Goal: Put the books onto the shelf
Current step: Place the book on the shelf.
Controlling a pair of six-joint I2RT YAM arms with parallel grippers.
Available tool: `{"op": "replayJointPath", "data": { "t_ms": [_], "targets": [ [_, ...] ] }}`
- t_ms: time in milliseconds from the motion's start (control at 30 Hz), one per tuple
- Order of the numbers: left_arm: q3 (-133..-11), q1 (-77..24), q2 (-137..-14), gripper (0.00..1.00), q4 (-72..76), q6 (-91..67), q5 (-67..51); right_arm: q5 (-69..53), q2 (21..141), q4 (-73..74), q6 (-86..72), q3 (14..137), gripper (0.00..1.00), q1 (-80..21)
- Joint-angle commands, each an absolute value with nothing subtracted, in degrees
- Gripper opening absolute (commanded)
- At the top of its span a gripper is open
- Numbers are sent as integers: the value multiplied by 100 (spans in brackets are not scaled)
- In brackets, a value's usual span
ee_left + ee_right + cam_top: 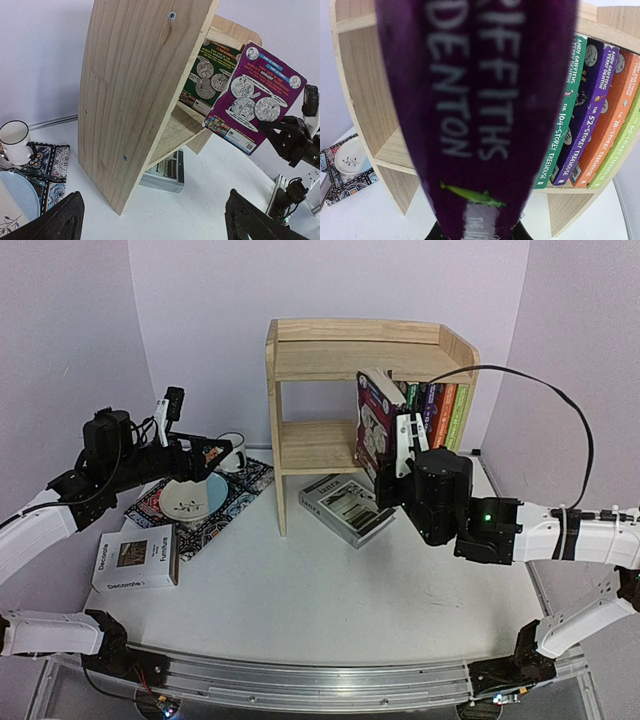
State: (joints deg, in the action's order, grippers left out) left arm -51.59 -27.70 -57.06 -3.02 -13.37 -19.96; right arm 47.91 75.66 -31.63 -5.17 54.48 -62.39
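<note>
Lilac walls, white table, seemingly even light

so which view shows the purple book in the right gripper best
Left wrist: the purple book shows its whole cover, gripped at one edge by the right gripper. Top external sees it at an angle, partly behind the gripper. Right wrist gets only its blurred spine, close up.

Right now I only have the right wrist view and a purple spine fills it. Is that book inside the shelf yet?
Observer: Not yet, it seems. From above, the purple book is clamped in the right gripper, in front of the lower tier of the shelf.
Operator: Anything left on the table?
Observer: A grey-white book lies flat by the shelf's foot.
Operator: Any more?
Observer: A white Decorate book lies flat at the left.
</note>
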Motion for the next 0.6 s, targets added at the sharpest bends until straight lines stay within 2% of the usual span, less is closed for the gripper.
{"op": "replayJointPath", "data": {
  "t_ms": [0, 567],
  "targets": [
    [-5338, -2769, -5703, 99, -194, -1257, -2127, 5067, 7485, -3603, -570, 5726, 0, -6189],
    [-5305, -2768, -5632, 99, -197, -1283, -2135, 4982, 7578, -3951, -806, 5221, 0, -6049]
  ]
}}
